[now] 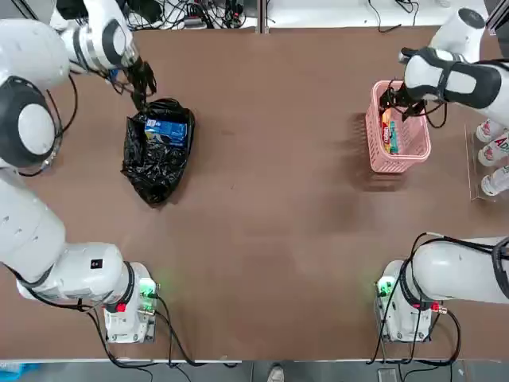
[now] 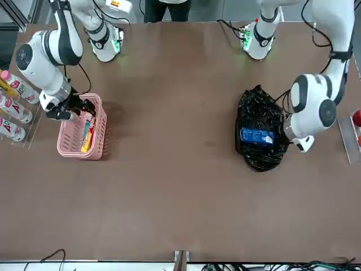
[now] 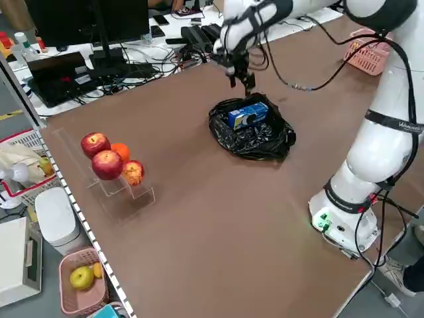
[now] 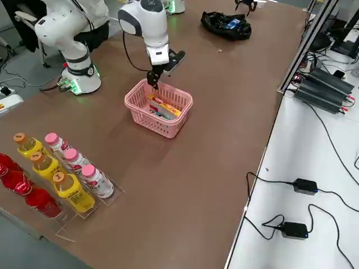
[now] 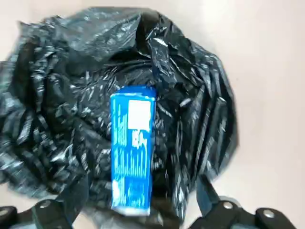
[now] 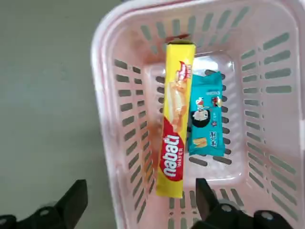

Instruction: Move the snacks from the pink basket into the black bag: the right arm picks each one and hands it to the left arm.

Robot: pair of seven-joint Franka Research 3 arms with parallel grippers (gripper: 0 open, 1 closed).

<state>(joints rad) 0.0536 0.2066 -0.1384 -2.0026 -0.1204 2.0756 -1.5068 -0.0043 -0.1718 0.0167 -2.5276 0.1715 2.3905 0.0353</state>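
Observation:
The black bag (image 1: 157,155) lies at the table's far left with its mouth open, and the blue cookie pack (image 1: 166,130) rests inside it. My left gripper (image 1: 141,86) hangs open just above the bag's far edge, and in the left wrist view its fingers (image 5: 71,202) stand apart on either side of the blue pack (image 5: 134,148) without touching it. At the far right stands the pink basket (image 1: 415,151). It holds a yellow-orange pack (image 6: 175,138) and a teal packet (image 6: 206,119) side by side. My right gripper (image 1: 394,99) hovers open over the basket's far left corner, holding nothing.
White-and-pink bottles (image 1: 493,151) lie in a clear rack right of the basket. A stand with red and orange fruit (image 3: 107,162) is at the table's left end. Cables run along the far edge (image 1: 199,16).

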